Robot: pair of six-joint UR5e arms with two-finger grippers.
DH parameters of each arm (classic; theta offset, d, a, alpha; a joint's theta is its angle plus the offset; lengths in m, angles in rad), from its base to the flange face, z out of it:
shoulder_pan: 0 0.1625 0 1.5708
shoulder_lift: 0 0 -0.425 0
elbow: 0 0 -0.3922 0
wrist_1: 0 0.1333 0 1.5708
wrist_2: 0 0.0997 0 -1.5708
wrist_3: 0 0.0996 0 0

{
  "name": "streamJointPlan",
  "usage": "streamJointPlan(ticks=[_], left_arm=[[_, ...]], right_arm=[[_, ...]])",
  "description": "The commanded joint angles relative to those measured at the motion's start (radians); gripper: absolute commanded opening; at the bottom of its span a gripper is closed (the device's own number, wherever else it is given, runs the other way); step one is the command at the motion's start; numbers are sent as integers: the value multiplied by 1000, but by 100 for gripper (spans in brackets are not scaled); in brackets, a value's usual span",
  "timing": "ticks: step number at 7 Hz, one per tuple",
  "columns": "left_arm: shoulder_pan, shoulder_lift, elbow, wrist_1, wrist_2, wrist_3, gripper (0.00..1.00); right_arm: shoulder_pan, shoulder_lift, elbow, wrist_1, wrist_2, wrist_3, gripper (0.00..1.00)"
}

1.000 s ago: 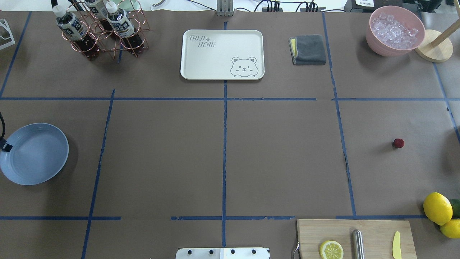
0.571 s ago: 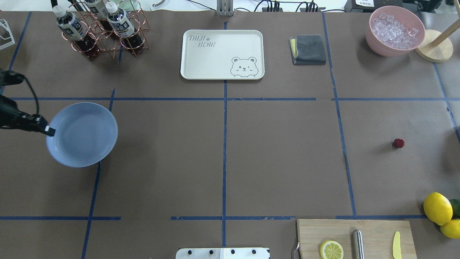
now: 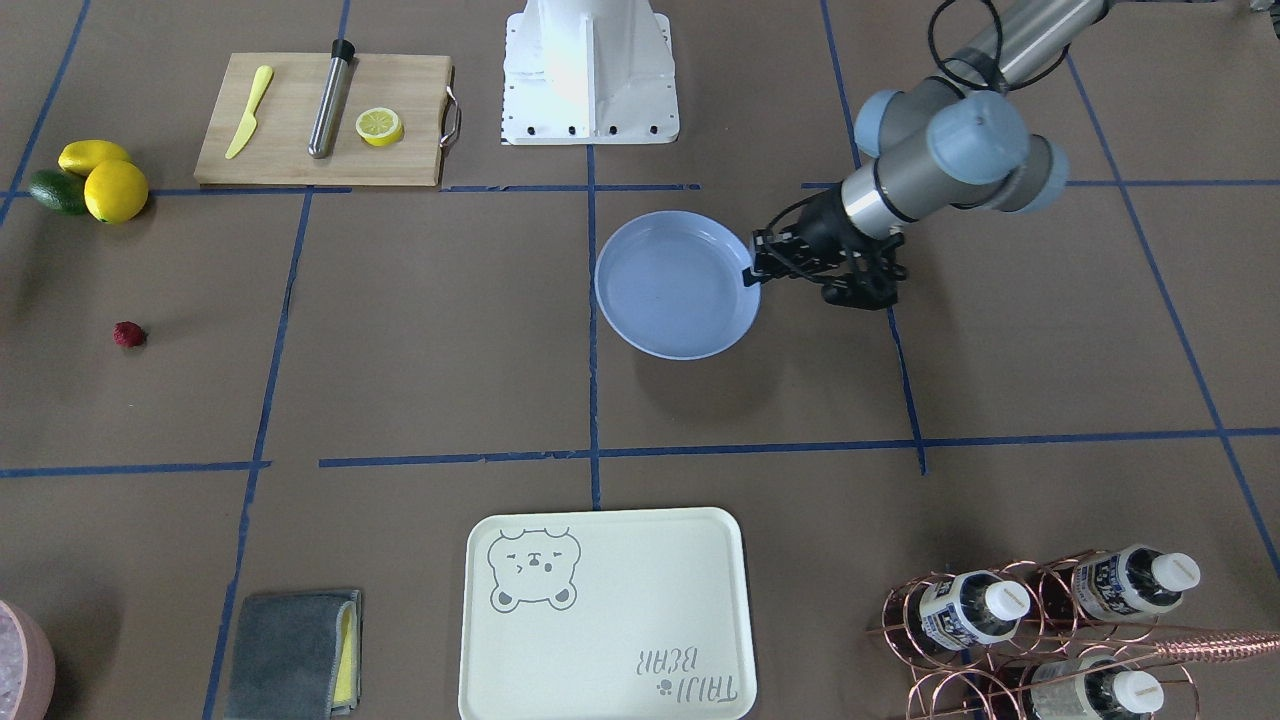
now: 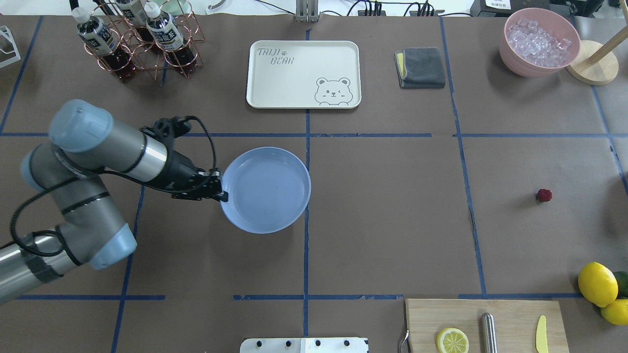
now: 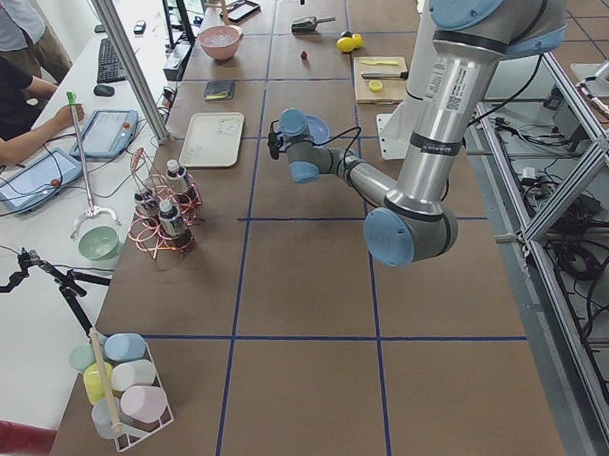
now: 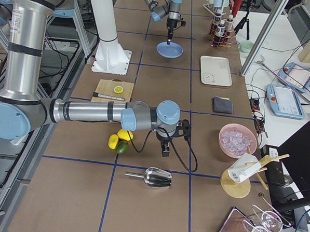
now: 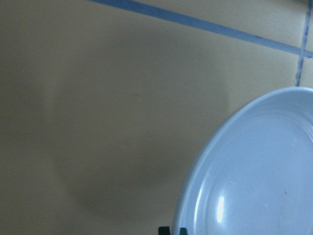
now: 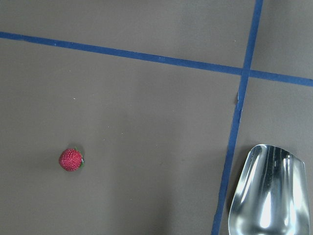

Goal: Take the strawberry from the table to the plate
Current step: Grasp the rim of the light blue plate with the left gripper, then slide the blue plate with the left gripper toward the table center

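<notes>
The strawberry is small and dark red and lies alone on the brown-paper table at the right; it also shows in the front-facing view and low left in the right wrist view. The light-blue plate hangs a little above the table near the centre line and casts a shadow below it. My left gripper is shut on the plate's left rim. My right gripper shows only in the exterior right view, hovering above the table near the strawberry; it is open.
A cream bear tray and a grey cloth lie at the back. A bottle rack stands back left and a pink ice bowl back right. A cutting board and lemons sit front right. A metal scoop lies near the strawberry.
My left arm has carried the plate from the table's left edge rightwards to just left of the centre line. The strawberry has not moved.
</notes>
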Motion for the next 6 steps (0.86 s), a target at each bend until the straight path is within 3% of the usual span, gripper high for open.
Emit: streamJointPlan(ticks=[1, 6], left_arm=[[106, -69, 60, 19, 170, -34, 0], [121, -112, 101, 24, 175, -34, 0]], right_arm=[[-2, 0, 4, 1, 6, 0, 100], [-3, -3, 7, 1, 8, 0, 100]])
